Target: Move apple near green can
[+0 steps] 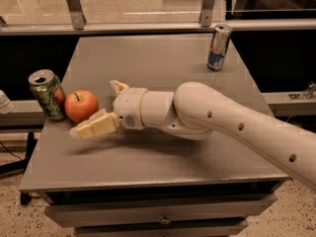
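Note:
The red-orange apple (81, 105) sits on the grey table (148, 53) near its left edge, right beside the green can (48, 94) and touching or nearly touching it. The can stands upright at the table's left edge. My gripper (98, 108) is just right of the apple, open and holding nothing. One pale finger (93, 127) reaches in front of the apple, and the other finger (119, 87) sits behind and to the right. The arm comes in from the lower right.
A slim blue-and-silver can (217, 47) stands upright at the table's far right. A metal rail (148, 27) runs behind the table. The table's left edge is close to the green can. A drawer front (163, 215) lies below the table's near edge.

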Available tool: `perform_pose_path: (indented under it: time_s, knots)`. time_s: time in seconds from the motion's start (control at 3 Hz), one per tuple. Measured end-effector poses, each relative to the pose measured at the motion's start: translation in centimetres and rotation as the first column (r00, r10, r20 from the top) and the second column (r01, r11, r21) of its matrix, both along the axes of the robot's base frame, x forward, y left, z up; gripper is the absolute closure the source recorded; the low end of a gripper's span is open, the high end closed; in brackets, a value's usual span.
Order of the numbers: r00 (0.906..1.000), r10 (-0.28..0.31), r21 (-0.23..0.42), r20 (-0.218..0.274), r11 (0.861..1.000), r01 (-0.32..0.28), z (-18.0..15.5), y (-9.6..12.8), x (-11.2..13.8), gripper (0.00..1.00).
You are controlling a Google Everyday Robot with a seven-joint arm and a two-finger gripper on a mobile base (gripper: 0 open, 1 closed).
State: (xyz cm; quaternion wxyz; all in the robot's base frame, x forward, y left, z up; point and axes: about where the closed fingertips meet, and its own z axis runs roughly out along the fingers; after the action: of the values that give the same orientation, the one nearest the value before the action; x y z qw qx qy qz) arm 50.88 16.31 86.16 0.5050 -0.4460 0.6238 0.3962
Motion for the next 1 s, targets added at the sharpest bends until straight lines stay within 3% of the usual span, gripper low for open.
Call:
perform_pose_path:
  time_s: [0.33, 0.67, 1.0]
  knots:
    - [0.9991, -0.040, -0.021, 0.011, 0.999, 0.040, -0.1, -2.6, 0.3, 0.00]
    - [0.9903, -0.135, -0.019, 0.034, 0.991, 0.136, -0.7, -7.6, 1.5, 0.00]
    - [0.9523, -0.288, -0.032, 0.100, 0.956, 0.293, -1.0, -16.7, 3.7, 0.00]
